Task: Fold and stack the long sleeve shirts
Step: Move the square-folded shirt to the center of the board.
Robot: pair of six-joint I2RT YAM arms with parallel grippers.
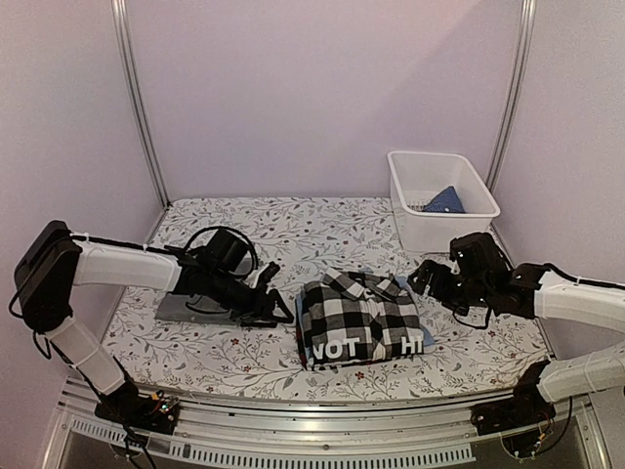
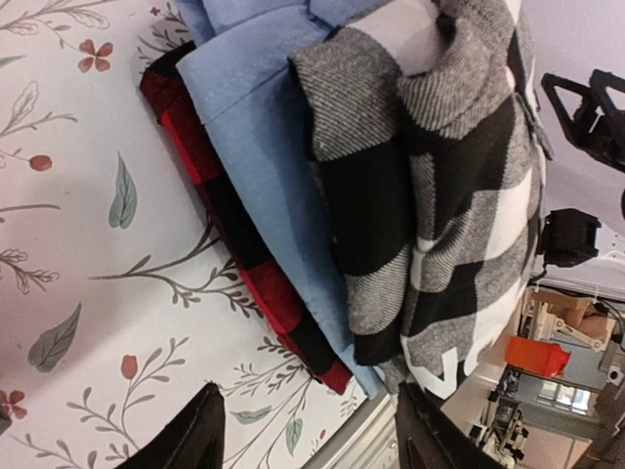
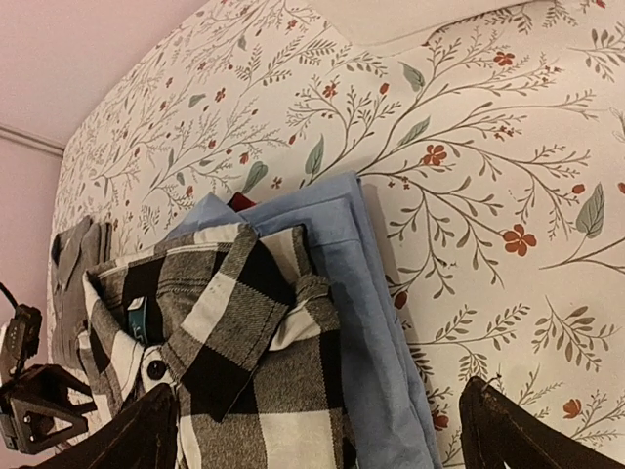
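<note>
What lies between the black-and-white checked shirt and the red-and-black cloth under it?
A pale blue shirt lies between them, touching both; the left wrist view shows this layering clearly.

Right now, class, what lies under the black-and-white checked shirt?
A blue shirt edge shows beneath the checked shirt, then a red-and-black one lowest; the white lettering in front is on the checked shirt itself. Their middles are covered, so any further layers cannot be seen.
</note>
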